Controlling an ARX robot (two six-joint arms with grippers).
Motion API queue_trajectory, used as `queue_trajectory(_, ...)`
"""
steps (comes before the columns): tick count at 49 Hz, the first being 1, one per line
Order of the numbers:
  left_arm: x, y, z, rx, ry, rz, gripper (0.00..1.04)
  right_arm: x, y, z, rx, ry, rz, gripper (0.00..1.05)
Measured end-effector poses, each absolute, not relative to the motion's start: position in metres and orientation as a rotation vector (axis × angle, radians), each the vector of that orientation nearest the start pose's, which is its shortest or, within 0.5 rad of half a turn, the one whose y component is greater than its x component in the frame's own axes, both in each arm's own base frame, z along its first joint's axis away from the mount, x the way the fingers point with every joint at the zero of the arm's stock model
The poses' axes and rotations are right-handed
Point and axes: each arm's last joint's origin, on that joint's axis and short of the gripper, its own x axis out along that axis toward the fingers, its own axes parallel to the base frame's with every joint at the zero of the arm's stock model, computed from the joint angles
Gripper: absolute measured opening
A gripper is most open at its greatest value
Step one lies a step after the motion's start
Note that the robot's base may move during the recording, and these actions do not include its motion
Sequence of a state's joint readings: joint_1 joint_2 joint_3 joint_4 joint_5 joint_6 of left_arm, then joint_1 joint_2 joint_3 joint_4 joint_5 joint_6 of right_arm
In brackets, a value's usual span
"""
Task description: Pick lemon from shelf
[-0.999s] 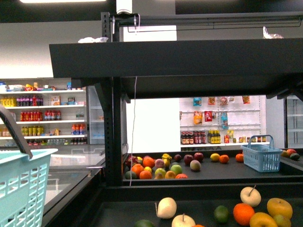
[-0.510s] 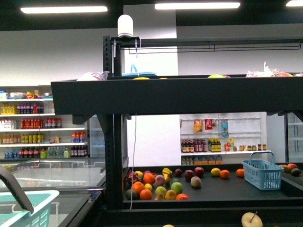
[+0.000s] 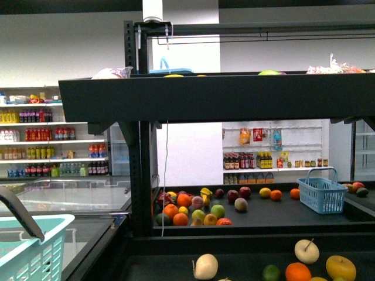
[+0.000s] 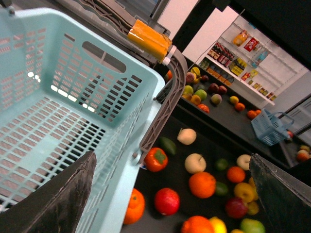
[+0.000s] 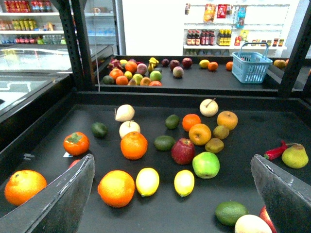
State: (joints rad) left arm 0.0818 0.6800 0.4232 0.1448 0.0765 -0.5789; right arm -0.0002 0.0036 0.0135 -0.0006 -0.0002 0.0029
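Two lemons lie side by side on the black shelf's [image 5: 146,216] lowest tier, one [image 5: 147,181] beside a big orange, the other [image 5: 184,182] just below a green apple. My right gripper [image 5: 172,165] is open and empty, hovering above them with both lemons between its wide-apart fingers [image 5: 63,199]. My left gripper [image 4: 172,155] is open and empty, over the rim of a light-blue basket [image 4: 58,97] and the fruit tier beyond. A yellow fruit [image 4: 218,225] shows at that view's edge; I cannot tell what it is. The shelf [image 3: 211,96] fills the front view; neither gripper shows there.
A big orange [image 5: 116,188], a green apple [image 5: 206,165], a red apple [image 5: 183,150], limes and several other fruits crowd the tier. A red chili [image 5: 277,150] lies at the right. A small blue basket [image 5: 251,67] stands on the rear tier. Black posts [image 5: 80,43] flank the tier.
The front view tilted up, then partly back down, so the front tier's fruit shows again. The light-blue basket at lower left sits higher in the view than just before.
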Motion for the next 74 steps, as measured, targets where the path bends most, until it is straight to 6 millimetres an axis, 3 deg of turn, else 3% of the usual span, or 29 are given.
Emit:
queue_trajectory(7, 0.212, 0.032, 0.28, -0.844, 0.153, 0.147, 0.97, 0.097, 0.0, 0.168, 0.003, -0.009, 0.0, 0.97)
queue_trajectory(13, 0.251, 0.053, 0.284, -1.026, 0.182, 0.237, 0.97, 0.097, 0.0, 0.168, 0.003, -0.009, 0.0, 0.97)
queue_trajectory(24, 0.305, 0.068, 0.28, -1.157, 0.176, 0.265, 0.97, 0.097, 0.0, 0.168, 0.003, -0.009, 0.0, 0.97)
queue_trajectory(36, 0.346, 0.067, 0.277, -1.181, 0.164, 0.29, 0.94, 0.097, 0.0, 0.168, 0.003, -0.009, 0.0, 0.97)
queue_trajectory(45, 0.355, 0.06, 0.286, -1.16, 0.18, 0.277, 0.59, 0.097, 0.0, 0.168, 0.003, -0.009, 0.0, 0.97)
queue_trajectory(53, 0.359, 0.061, 0.28, -1.196, 0.213, 0.31, 0.26, 0.097, 0.0, 0.168, 0.003, -0.009, 0.0, 0.97)
queue_trajectory(58, 0.36, 0.062, 0.282, -1.206, 0.223, 0.305, 0.2, 0.097, 0.0, 0.168, 0.003, -0.009, 0.0, 0.97)
queue_trajectory(74, 0.356, 0.06, 0.286, -1.113, 0.307, 0.224, 0.19, 0.097, 0.0, 0.168, 0.003, -0.009, 0.0, 0.97)
